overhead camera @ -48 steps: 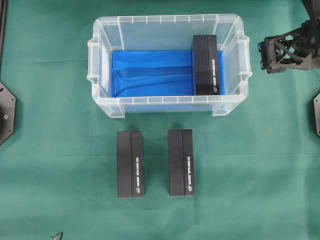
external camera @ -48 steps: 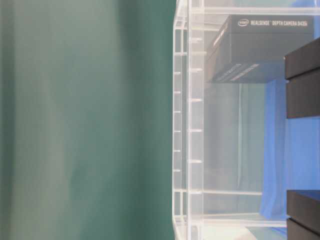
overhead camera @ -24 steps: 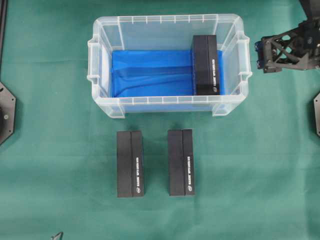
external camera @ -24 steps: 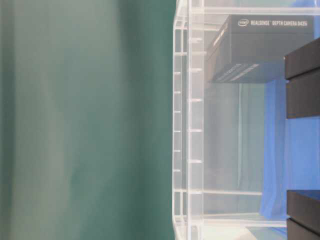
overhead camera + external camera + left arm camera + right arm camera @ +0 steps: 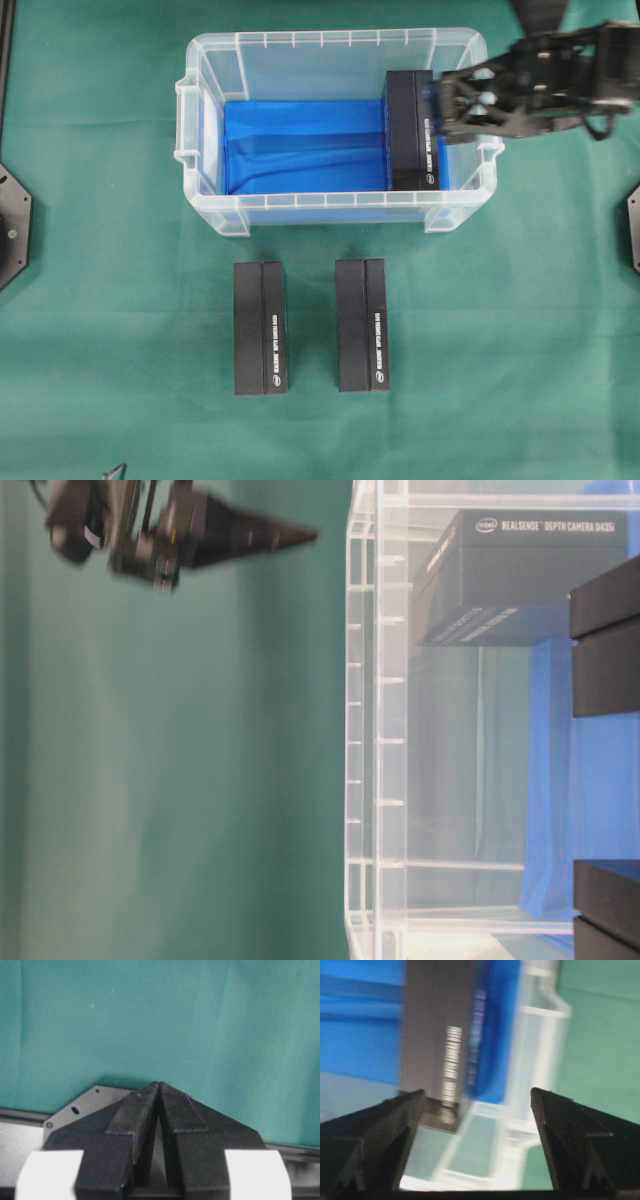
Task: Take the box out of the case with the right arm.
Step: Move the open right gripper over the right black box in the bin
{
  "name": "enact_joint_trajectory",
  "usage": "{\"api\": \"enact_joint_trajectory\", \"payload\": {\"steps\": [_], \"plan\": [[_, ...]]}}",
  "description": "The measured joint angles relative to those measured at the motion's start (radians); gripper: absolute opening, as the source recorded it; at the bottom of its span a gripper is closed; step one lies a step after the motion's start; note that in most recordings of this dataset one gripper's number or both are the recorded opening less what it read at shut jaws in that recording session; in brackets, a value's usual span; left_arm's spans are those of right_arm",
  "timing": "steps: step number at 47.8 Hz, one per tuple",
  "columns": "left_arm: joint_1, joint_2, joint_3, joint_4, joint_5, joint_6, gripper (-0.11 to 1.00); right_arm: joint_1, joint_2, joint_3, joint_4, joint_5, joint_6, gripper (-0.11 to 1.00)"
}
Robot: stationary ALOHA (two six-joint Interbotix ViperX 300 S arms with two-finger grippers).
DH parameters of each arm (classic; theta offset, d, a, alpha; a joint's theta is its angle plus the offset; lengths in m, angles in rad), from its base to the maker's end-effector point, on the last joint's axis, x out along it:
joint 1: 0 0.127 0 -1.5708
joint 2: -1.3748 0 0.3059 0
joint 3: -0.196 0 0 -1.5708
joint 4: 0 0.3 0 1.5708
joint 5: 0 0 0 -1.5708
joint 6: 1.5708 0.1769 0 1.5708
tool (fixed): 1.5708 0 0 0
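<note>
Covering the whole work surface, a green cloth (image 5: 120, 300) is seen, creased faintly and bearing all items. At the left and right edges of the overhead view, parts of dark mounting plates (image 5: 12, 225) are noted; nothing further of the room is shown.

The case (image 5: 335, 205) is found in the upper middle of the cloth, its floor lined with a blue sheet (image 5: 300, 145). The box (image 5: 410, 130) is located inside the case, at its right end, lying on the blue sheet with its long side parallel to the right wall. Two further black boxes (image 5: 260, 328) are laid side by side on the cloth, well apart from each other, below the case.

On the box in the case, white lettering is read through the clear wall in the table-level view: "intel REALSENSE DEPTH CAMERA D435". Small white print is also seen along the two outer boxes, too small to be read.

The right gripper (image 5: 437, 103) is positioned over the right end of the case, above the box, motion-blurred; its jaws are spread wide and nothing is held between them. The left gripper (image 5: 159, 1085) is recorded over bare cloth with its jaws closed together, empty.
</note>
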Motion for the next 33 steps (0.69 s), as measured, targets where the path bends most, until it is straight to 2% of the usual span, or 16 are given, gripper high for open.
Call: {"api": "enact_joint_trajectory", "payload": {"steps": [13,33], "plan": [[0.000,-0.029,0.002,0.000,0.000,0.000,0.00,0.002,0.097,-0.110,0.002,-0.003,-0.005,0.87],[0.000,-0.034,0.003,0.000,0.002,-0.002,0.00,0.003,0.126,-0.132,0.002,-0.003,-0.015,0.87]]}}
